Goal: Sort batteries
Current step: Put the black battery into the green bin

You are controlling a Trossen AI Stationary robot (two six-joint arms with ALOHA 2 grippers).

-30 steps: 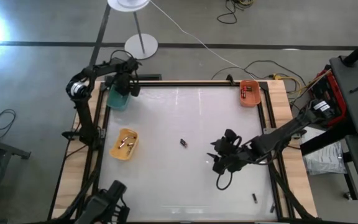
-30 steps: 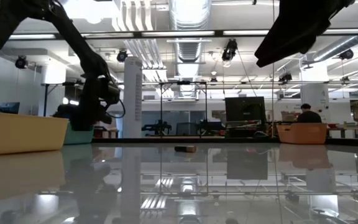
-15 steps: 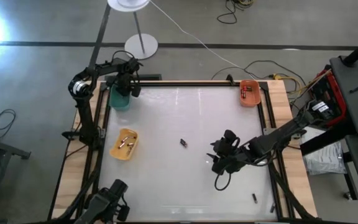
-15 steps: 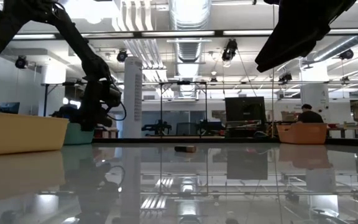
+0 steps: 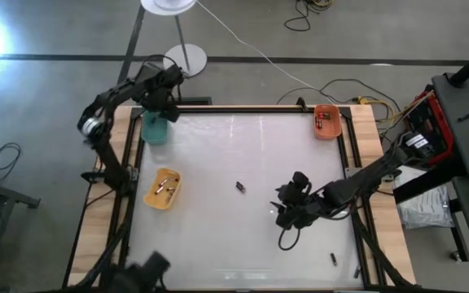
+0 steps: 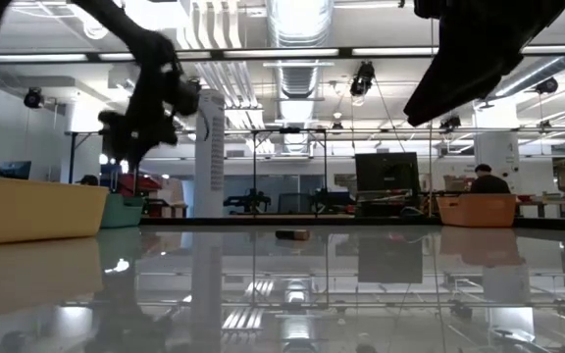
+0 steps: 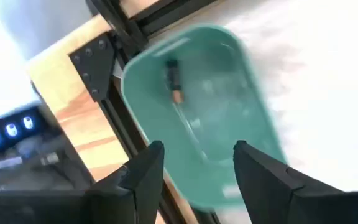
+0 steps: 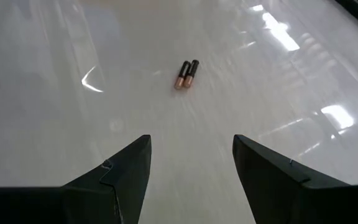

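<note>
My left gripper (image 7: 196,149) hangs open above the green bin (image 7: 197,118) at the table's far left corner, touching nothing. One dark battery with a copper end (image 7: 174,78) lies on the bin's floor. My right gripper (image 8: 191,140) stands open above the table's middle right (image 5: 287,210), with nothing between its fingers. Ahead of it, two batteries (image 8: 187,73) lie side by side on the white table top (image 5: 240,186). Another battery (image 5: 333,260) lies near the front right corner.
A yellow bin (image 5: 163,187) holding a few batteries sits at the table's left side. An orange bin (image 5: 327,121) with batteries stands at the far right corner. A black frame (image 5: 243,109) runs round the white table top. Beyond the far edge stands a lamp base (image 5: 185,59).
My left gripper has risen from low over the green bin to well above it and has drifted a little toward the table's far edge; its arm has swung outward to the left. The right arm has sunk slightly.
</note>
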